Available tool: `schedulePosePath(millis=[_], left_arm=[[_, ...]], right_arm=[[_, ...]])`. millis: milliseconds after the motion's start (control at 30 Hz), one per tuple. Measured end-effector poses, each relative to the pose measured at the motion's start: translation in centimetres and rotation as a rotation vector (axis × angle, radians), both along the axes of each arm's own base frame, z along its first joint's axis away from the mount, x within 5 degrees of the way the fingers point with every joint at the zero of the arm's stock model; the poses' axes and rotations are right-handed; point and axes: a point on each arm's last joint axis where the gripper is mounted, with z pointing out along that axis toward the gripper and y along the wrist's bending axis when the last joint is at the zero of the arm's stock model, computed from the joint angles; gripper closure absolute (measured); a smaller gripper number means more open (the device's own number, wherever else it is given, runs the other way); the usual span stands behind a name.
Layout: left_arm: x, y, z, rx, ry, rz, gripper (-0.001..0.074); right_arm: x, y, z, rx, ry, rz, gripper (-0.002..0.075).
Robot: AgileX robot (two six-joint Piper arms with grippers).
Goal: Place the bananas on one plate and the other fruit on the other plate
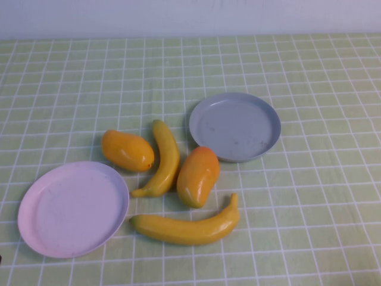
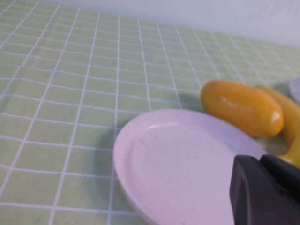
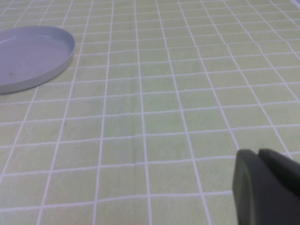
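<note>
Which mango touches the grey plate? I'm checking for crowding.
The mango with the redder end; its top touches the grey plate. The other mango lies apart.

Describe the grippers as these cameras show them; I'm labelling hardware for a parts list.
Only finger parts show. The left gripper has matte black, blocky fingers with rounded edges. The right gripper looks the same. No cables, markings or arm links are visible; neither arm appears in the high view.

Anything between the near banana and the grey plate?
Yes: the redder orange-yellow mango lies between the long yellow banana and the round grey-blue plate. Left gripper sits over the pink plate, right gripper over bare cloth, both shut.
</note>
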Motion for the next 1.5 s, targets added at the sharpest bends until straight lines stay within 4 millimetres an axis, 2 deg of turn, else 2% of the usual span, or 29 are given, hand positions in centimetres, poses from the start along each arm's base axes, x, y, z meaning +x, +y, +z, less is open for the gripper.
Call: schedulePosePath(millis=[300, 667, 767, 900, 967, 1133, 1300, 1500], left_arm=[[0.1, 0.0, 0.8, -0.349, -0.036, 0.046, 0.0734], [0.1, -0.1, 0.8, -0.473, -0.016, 0.057, 0.0734], [0.4, -0.3, 2.3, -0.465, 0.064, 0.06, 0.0734], [1.2, -0.6, 5.5, -0.35, 0.169, 0.037, 0.0734], [2.2, -0.8, 8.2, -0.239, 0.215, 0.004, 0.0734], [5.2, -1.5, 12.5, 0.009, 0.363, -0.096, 0.0734], [8.9, -2.5, 14.3, 0.226, 0.502, -0.272, 0.0734], [14.7, -4.2, 15.2, 0.398, 0.555, -0.535, 0.0734]], right_arm=[[0.0, 0.0, 0.0, 0.0, 0.0, 0.0, 0.0743], [0.0, 0.0, 0.0, 0.0, 0.0, 0.0, 0.0743], [0.0, 0.0, 0.0, 0.0, 0.0, 0.0, 0.0743], [0.0, 0.0, 0.0, 0.0, 0.0, 0.0, 0.0743], [0.0, 0.0, 0.0, 0.0, 0.0, 0.0, 0.0743], [0.0, 0.0, 0.0, 0.0, 0.0, 0.0, 0.0743], [0.0, 0.0, 0.0, 0.0, 0.0, 0.0, 0.0743], [0.0, 0.0, 0.0, 0.0, 0.0, 0.0, 0.0743]])
